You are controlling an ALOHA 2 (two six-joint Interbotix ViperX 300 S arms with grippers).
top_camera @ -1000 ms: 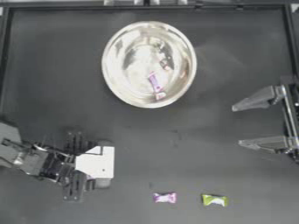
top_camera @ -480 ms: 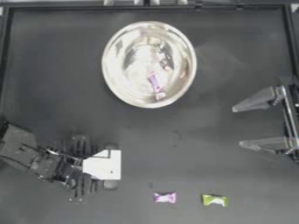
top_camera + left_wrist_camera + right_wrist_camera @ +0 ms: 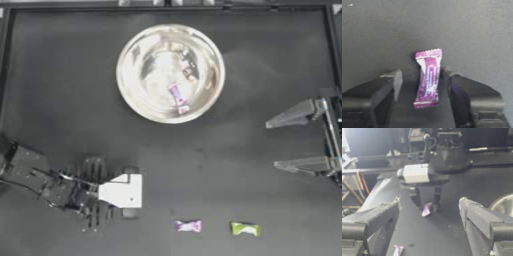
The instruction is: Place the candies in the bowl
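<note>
The bowl (image 3: pixel 169 73) sat near the table's (image 3: pixel 60 90) far edge, holding candies. The right gripper (image 3: pixel 284 144) waited by the right edge, fingers wide. The left gripper (image 3: pixel 422 87), near the front-left corner, straddled a purple candy (image 3: pixel 427 78), fingers open. Pink (image 3: pixel 188 226) and yellow-green (image 3: pixel 245 229) candies lay along the front edge.

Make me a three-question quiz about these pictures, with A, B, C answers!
1. Where is the purple candy? A in a cup; B between the left gripper's jaws; C on a plate.
2. What colour is the sweet beside the pink candy? A blue; B orange; C yellow-green.
3. The right gripper is: A open; B shut on a spoon; C shut on a lid.
Answers: B, open jaws stand either side of it; C, plain from above; A, jaws spread, parked at the right.
</note>
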